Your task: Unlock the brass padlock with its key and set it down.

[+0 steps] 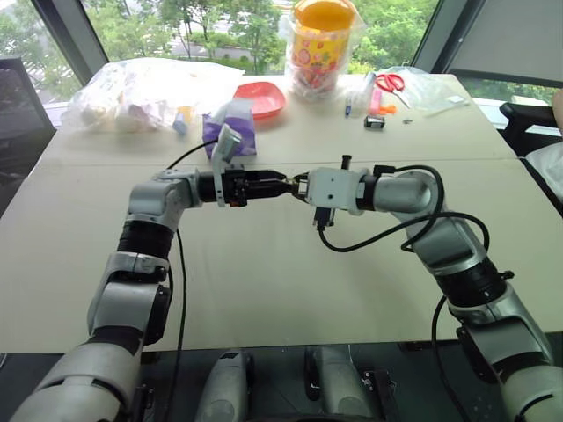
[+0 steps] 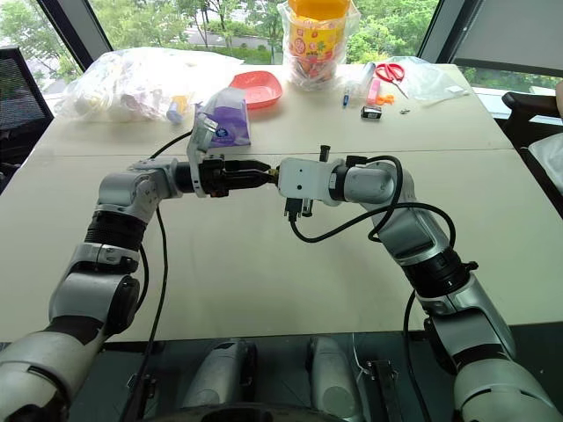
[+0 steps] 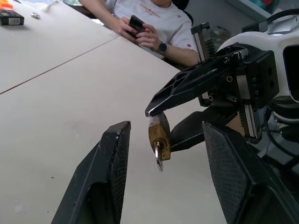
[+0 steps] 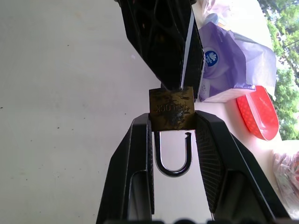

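Note:
The brass padlock [image 4: 171,109] hangs above the middle of the table [image 1: 264,281], and my right gripper [image 4: 172,116] is shut on its body. Its silvery shackle [image 4: 173,156] points back toward the right wrist, and one leg's notched end shows just outside the body. The key [image 3: 159,161] sticks out of the keyhole on the padlock's other end. My left gripper [image 3: 166,127] faces the right one. It is open, with one finger on each side of the key and a gap to each. In the head views the two grippers meet tip to tip at the padlock [image 1: 295,187].
A purple pouch [image 1: 230,123] lies just behind the grippers, with a red dish [image 1: 261,98] past it. Plastic bags [image 1: 141,92], an orange-lidded jar [image 1: 324,40], scissors [image 1: 391,83] and a small black box [image 1: 374,121] line the far edge. A seated person [image 3: 154,23] holds a phone at the table's right side.

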Available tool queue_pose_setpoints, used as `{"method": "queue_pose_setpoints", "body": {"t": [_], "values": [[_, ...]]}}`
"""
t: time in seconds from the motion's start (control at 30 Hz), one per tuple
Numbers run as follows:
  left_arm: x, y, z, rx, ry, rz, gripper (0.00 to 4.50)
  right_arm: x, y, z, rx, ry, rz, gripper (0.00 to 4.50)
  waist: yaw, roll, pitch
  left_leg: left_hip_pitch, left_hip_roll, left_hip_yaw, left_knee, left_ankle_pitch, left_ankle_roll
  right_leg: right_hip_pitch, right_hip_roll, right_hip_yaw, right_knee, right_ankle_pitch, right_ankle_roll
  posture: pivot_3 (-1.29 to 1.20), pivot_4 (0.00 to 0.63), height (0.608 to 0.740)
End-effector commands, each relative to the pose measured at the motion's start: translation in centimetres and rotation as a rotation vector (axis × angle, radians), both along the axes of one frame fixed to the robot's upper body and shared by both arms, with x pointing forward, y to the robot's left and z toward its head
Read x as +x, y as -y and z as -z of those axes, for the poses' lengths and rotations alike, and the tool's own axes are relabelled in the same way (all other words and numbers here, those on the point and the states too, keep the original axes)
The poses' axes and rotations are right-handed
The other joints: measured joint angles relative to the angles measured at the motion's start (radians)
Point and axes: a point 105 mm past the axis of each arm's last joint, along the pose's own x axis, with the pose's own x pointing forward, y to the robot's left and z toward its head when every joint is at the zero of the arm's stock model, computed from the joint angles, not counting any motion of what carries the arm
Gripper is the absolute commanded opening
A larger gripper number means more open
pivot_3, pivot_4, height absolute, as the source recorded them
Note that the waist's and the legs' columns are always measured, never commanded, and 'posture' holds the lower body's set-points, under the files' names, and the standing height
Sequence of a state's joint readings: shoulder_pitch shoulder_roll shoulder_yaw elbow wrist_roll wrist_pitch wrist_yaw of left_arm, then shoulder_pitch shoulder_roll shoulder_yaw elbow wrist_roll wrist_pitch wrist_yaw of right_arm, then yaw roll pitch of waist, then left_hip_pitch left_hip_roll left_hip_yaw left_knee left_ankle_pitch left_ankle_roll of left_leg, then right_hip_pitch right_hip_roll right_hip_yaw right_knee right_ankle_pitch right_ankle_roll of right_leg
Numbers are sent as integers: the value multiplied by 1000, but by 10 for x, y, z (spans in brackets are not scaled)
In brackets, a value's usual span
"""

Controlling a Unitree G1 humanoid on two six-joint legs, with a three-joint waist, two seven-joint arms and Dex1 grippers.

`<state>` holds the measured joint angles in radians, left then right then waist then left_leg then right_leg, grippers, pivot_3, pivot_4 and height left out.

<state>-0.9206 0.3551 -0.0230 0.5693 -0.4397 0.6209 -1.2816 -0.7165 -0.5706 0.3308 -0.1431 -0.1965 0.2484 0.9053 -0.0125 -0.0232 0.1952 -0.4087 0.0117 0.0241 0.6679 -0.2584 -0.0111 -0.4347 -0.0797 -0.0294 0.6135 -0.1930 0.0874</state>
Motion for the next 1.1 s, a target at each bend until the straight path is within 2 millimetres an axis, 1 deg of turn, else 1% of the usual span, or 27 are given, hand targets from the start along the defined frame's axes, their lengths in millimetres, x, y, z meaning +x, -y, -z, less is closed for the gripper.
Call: {"method": "queue_pose_setpoints", "body": {"t": [0.03,0.1,0.13,0.37,0.43,0.5,0.53,0.6,0.63,0.67,0.7,0.73,0.77,0.83,0.87,0.93,1.0,1.03,1.1], "values": [[2,6,-13,-7,48,14,1249,-6,-6,-20,28,78,-24,692,0,0,0,0,0,0,0,0,0,0,0,0,0,0,0,0,150,740],[1,8,-12,-3,46,20,359,-7,-7,-21,29,79,-23,692,0,0,0,0,0,0,0,0,0,0,0,0,0,0,0,0,150,740],[1,8,-11,-1,45,23,51,-7,-7,-21,29,80,-23,692,0,0,0,0,0,0,0,0,0,0,0,0,0,0,0,0,150,740],[1,6,-9,19,49,19,20,-7,-8,-23,41,81,-22,692,0,0,0,0,0,0,0,0,0,0,0,0,0,0,0,0,150,740],[3,5,-9,20,56,3,0,-7,-6,-21,52,63,-14,1778,0,0,0,0,0,0,0,0,0,0,0,0,0,0,0,0,150,740],[4,3,-9,20,59,-3,0,-7,-4,-20,53,52,-7,2623,0,0,0,0,0,0,0,0,0,0,0,0,0,0,0,0,150,740],[4,1,-10,20,60,-7,0,-6,-1,-20,52,58,7,3262,0,0,0,0,0,0,0,0,0,0,0,0,0,0,0,0,150,740],[3,-2,-10,22,61,-12,0,-3,6,-20,53,68,38,4214,0,0,0,0,0,0,0,0,0,0,0,0,0,0,0,0,150,740],[3,-4,-10,22,62,-14,0,-3,11,-19,51,66,56,4426,1,0,0,0,0,0,0,0,0,0,0,0,0,0,0,0,150,740],[3,-6,-10,24,62,-19,0,-2,16,-18,52,59,74,4426,2,0,0,0,0,0,0,0,0,0,0,0,0,0,0,0,150,740],[3,-9,-10,22,62,-28,0,-2,21,-19,102,24,106,4426,2,0,0,0,0,0,0,0,0,0,0,0,0,0,0,0,150,740],[2,-12,-10,23,64,-33,0,-3,25,-23,175,-9,138,4219,1,0,0,0,0,0,0,0,0,0,0,0,0,0,0,0,150,740],[2,-14,-9,29,73,-37,0,-7,25,-27,260,-64,146,3777,2,0,0,0,0,0,0,0,0,0,0,0,0,0,0,0,150,740],[-2,-15,-4,67,115,-24,0,-17,18,-35,431,-177,124,2917,-1,0,0,0,0,0,0,0,0,0,0,0,0,0,0,0,150,740],[-3,-15,-2,75,122,-18,0,-21,15,-36,476,-217,112,2341,-2,0,0,0,1,0,0,0,0,-1,0,0,0,0,0,0,150,740],[-4,-14,-2,63,111,-14,0,-28,10,-32,479,-261,89,1316,1,0,0,0,1,0,0,0,0,-1,0,0,1,0,0,0,150,740],[-4,-12,-3,54,107,-12,0,-32,5,-25,457,-299,84,132,4,0,0,0,1,-1,0,0,0,0,0,0,1,0,0,0,150,740],[-4,-12,-4,54,109,-8,0,-33,3,-22,446,-309,87,51,4,0,0,0,1,-1,0,0,0,0,0,0,1,0,-1,0,150,740],[-4,-10,-6,49,115,0,0,-34,2,-20,439,-315,93,51,3,0,0,0,1,0,0,0,0,0,-1,0,0,-1,-3,0,150,740]]}}
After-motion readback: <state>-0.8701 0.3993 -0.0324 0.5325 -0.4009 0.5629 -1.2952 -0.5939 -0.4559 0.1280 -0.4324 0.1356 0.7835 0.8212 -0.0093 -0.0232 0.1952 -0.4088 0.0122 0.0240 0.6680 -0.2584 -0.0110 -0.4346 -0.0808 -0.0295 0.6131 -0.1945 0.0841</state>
